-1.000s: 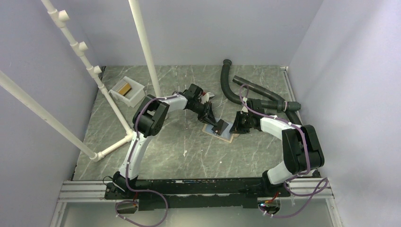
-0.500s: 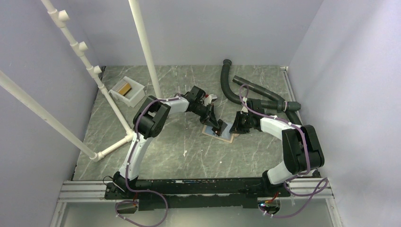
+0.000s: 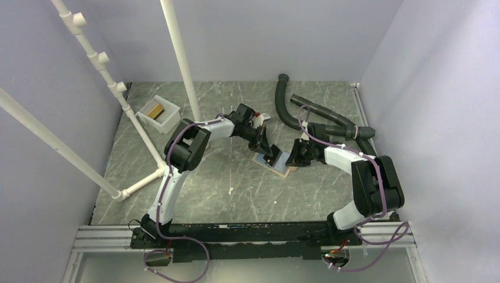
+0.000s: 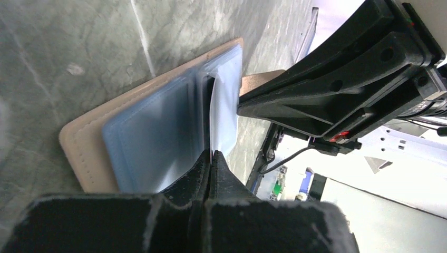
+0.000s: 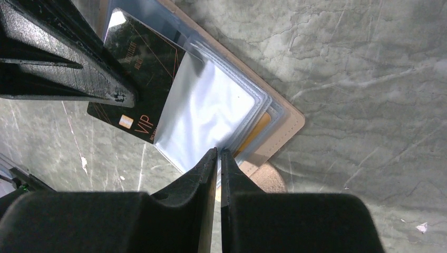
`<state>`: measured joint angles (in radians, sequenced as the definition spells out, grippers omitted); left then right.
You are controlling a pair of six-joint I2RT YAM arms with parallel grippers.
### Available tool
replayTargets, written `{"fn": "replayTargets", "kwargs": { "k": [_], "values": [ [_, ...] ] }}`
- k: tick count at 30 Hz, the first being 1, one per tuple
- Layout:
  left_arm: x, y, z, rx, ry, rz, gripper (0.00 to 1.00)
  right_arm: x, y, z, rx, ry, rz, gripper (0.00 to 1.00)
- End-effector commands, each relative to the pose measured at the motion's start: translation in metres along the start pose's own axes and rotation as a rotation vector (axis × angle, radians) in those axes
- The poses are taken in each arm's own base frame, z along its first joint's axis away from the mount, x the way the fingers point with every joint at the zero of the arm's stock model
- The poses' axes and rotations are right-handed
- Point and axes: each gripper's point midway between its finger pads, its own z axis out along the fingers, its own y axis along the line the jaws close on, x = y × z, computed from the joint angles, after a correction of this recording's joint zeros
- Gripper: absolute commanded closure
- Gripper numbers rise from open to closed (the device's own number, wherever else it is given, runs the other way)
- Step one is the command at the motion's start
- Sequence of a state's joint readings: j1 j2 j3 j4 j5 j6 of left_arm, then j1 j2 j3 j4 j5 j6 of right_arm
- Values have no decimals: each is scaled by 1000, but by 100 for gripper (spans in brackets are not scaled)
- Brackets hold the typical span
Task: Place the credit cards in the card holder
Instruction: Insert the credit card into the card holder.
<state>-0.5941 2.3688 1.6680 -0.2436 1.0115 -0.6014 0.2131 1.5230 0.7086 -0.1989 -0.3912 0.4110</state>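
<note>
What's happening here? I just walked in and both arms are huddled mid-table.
The two arms are loading a card holder lying open on the table. The right gripper pinches the edge of a clear sleeve, while the left gripper holds a black VIP card with one end under that sleeve. A gold card already sits in another pocket.

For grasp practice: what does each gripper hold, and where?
The left gripper holds the black card by its edge; the right gripper, a holder sleeve by its edge.
</note>
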Motion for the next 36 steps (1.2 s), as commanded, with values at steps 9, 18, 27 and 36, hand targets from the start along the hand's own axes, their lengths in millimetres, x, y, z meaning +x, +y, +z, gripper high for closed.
{"fn": "replayTargets", "kwargs": {
  "k": [9, 18, 27, 36],
  "values": [
    [-11, -3, 1, -3, -21, 87, 100, 12, -3, 6, 3, 40, -18, 90],
    [3, -8, 7, 98, 5, 9, 100, 12, 1, 4, -13, 37, -13, 90],
    [3, -11, 0, -201, -83, 73, 54, 16, 7, 7, -65, 56, 13, 89],
    [12, -11, 1, -434, -71, 213, 36, 15, 7, 6, -61, 49, 7, 89]
  ]
}}
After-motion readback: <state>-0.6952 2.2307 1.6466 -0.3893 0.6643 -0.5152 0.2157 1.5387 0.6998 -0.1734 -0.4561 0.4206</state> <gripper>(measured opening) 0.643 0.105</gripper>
